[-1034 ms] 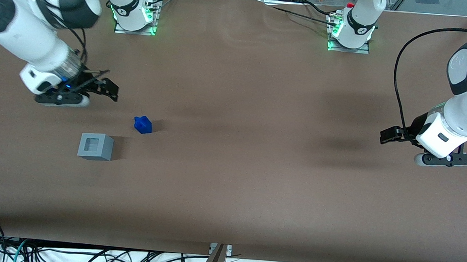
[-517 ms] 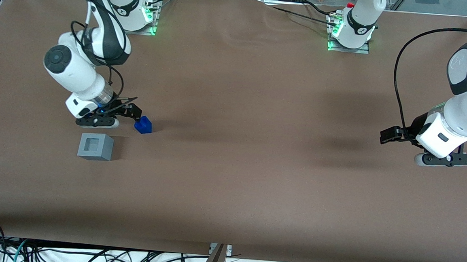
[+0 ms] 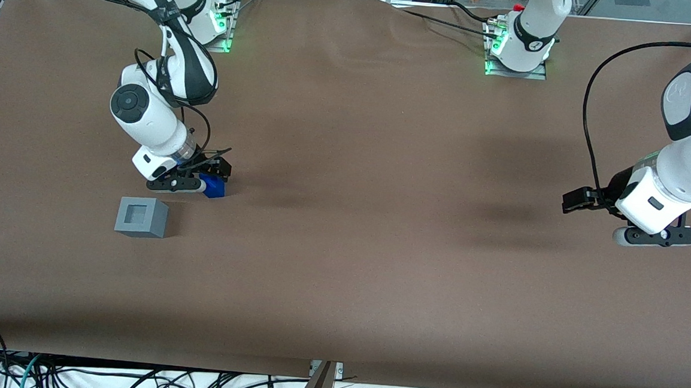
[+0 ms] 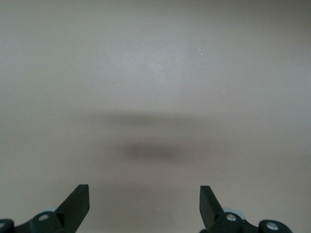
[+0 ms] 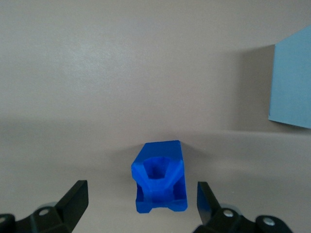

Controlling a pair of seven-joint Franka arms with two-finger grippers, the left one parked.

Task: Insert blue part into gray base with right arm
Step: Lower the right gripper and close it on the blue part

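Observation:
The blue part (image 3: 214, 186) stands on the brown table, and also shows in the right wrist view (image 5: 160, 183). My right arm's gripper (image 3: 213, 171) hangs low right over it. In the wrist view the gripper (image 5: 142, 200) is open, with one black finger (image 5: 74, 196) on each side of the part and clear gaps between. The gray base (image 3: 141, 217), a cube with a square recess in its top, sits on the table nearer the front camera than the gripper. One flat face of the base (image 5: 291, 82) shows in the wrist view.
Both arm bases (image 3: 199, 14) with green lights stand at the table's edge farthest from the front camera. Cables (image 3: 130, 382) hang below the table's near edge. The brown table (image 3: 378, 250) stretches toward the parked arm's end.
My right arm has swung in from the table's end and come down over the blue part. The fingers are still above it. The part and base have not moved.

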